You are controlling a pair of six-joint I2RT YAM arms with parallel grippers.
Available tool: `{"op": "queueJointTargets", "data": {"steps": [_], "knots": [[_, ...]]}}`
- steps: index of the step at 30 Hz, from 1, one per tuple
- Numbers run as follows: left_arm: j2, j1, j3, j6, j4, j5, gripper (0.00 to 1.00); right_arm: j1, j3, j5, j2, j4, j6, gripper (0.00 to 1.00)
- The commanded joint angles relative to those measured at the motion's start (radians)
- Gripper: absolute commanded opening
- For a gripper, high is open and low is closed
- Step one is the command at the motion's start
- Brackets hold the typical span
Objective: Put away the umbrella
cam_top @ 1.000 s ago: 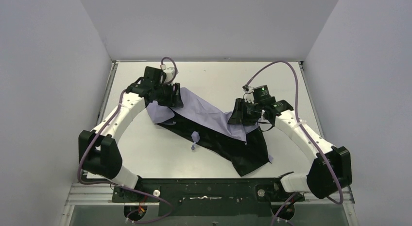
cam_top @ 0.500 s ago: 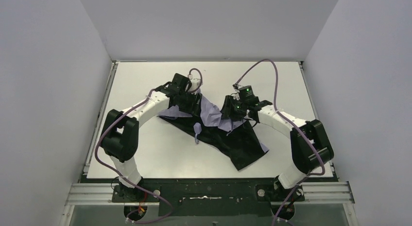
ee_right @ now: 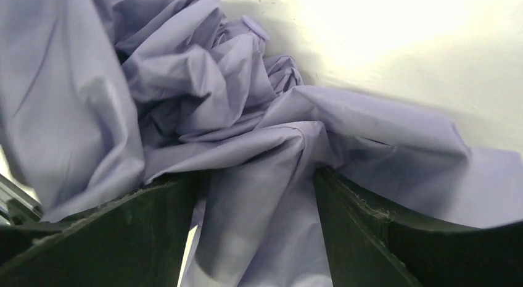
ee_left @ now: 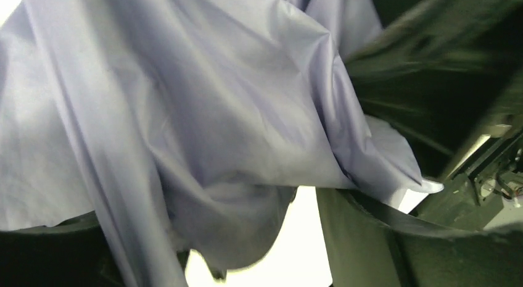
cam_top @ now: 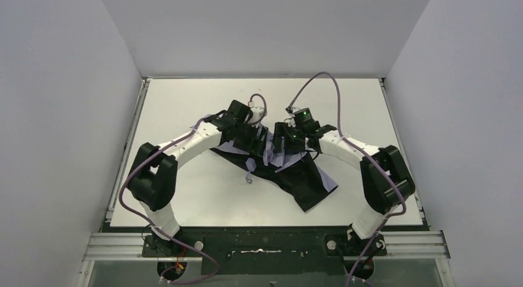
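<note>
Since a second ago both arms swung inward, bunching the umbrella at the table centre. Left gripper and right gripper: fingers apart with cloth between, can't tell if gripped. Folding looks partway.

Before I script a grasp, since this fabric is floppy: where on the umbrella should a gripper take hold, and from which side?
Probably the bunched lavender folds at the middle of the umbrella, from above, jaws straddling the ridge. That crumpled ridge stands up off the table; the black panel spread toward the near right lies flat, offering no edge.
</note>
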Motion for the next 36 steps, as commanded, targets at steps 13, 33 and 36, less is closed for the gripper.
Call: {"op": "queueJointTargets", "data": {"steps": [13, 33, 36], "knots": [[-0.366, 0.368, 0.123, 0.067, -0.2, -0.054, 0.85, -0.13, 0.039, 0.33, -0.573, -0.554, -0.123, 0.69], [0.296, 0.496, 0.636, 0.066, -0.369, -0.232, 0.6, -0.252, -0.357, 0.681, -0.716, -0.568, 0.129, 0.42], [0.348, 0.495, 0.654, 0.039, -0.377, -0.223, 0.58, -0.271, -0.399, 0.68, -0.703, -0.523, 0.15, 0.36]]}}
